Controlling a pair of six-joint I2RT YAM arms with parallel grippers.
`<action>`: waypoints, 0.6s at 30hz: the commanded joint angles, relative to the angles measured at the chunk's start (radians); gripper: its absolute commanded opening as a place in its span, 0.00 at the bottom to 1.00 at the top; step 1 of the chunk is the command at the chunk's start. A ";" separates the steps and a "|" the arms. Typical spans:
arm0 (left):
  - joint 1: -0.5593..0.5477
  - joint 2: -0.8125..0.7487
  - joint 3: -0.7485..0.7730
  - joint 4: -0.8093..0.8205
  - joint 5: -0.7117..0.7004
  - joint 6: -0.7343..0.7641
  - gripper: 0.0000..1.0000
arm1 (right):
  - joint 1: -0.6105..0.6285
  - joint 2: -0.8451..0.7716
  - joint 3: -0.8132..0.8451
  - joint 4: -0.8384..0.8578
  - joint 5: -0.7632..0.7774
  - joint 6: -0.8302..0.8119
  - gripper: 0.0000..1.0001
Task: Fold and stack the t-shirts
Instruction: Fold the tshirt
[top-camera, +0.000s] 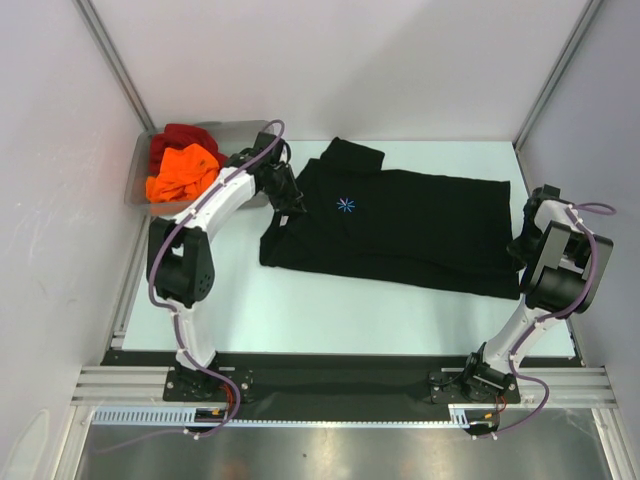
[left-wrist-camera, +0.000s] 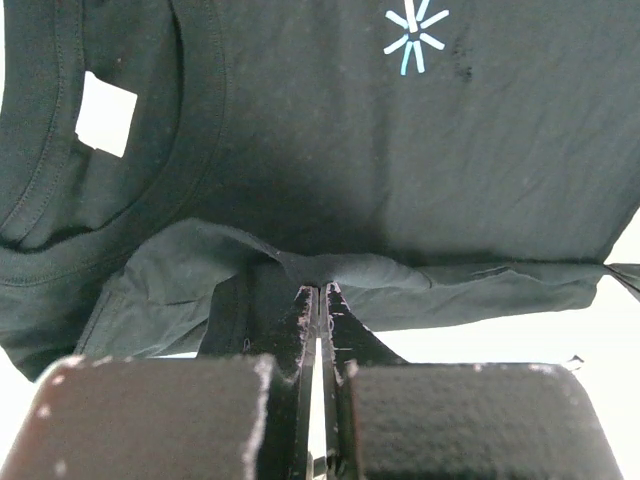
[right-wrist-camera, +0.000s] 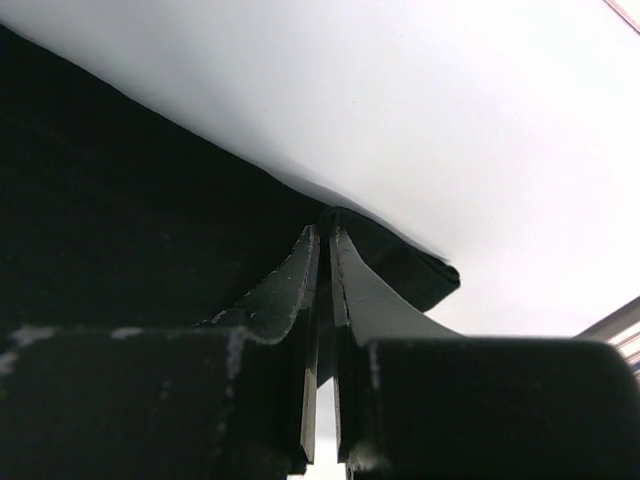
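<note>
black t-shirt pinched at both ends, two more in the bin

i count three t-shirts, one bin and two sets of fingers. the black t-shirt lies spread on the desk between the left fingers and the right fingers. the orange t-shirt and dark red t-shirt sit bunched in the bin just behind the left fingers. only the overhead view shows the bin. the left wrist view shows the collar and white neck label, with the starburst mark ahead of the tips. the left fingers are almost together, clamped on a raised fold of the black cloth. the right fingers are likewise nearly closed on a corner of it, with bare desk beyond.
</note>
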 joint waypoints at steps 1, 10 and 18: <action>0.015 0.013 0.052 -0.002 0.012 0.024 0.00 | 0.003 0.011 0.041 0.003 0.020 -0.014 0.00; 0.035 0.035 0.073 0.006 -0.002 0.017 0.00 | 0.003 0.010 0.078 0.001 0.007 -0.014 0.00; 0.043 0.084 0.121 -0.003 0.012 0.013 0.00 | 0.005 0.042 0.092 0.004 0.004 -0.011 0.00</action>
